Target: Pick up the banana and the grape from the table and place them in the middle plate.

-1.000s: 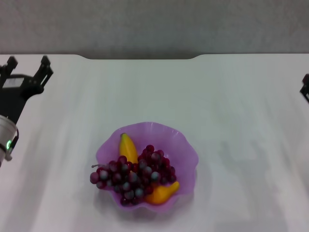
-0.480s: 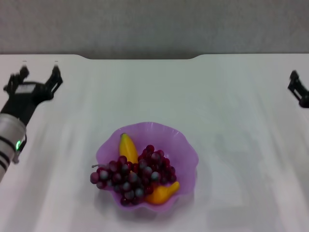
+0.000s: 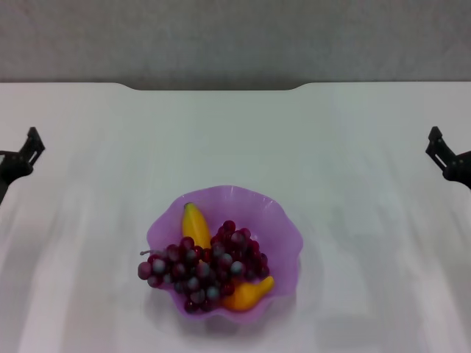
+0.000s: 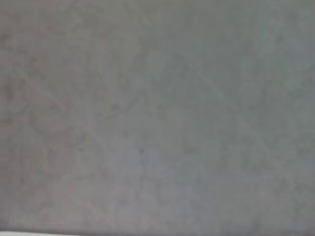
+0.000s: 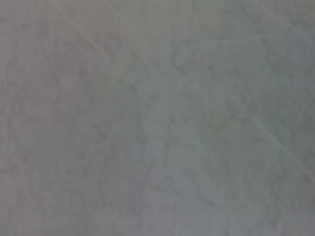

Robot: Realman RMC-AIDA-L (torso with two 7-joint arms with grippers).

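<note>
Purple middle plate [image 3: 288, 234] on the tabletop [image 3: 235, 140] is seen holding both banana [image 3: 194, 223] and grape [image 3: 202, 266] (grape overhangs the rim, so spill-out is judged the risk); left gripper [image 3: 16, 160] and right gripper [image 3: 447, 158] are parked at the edges, fingers open.

Translucent purple middle plate [image 3: 283, 220], dark red-purple grape [image 3: 202, 268], yellow-orange banana [image 3: 194, 224], plain white table [image 3: 235, 140]
</note>
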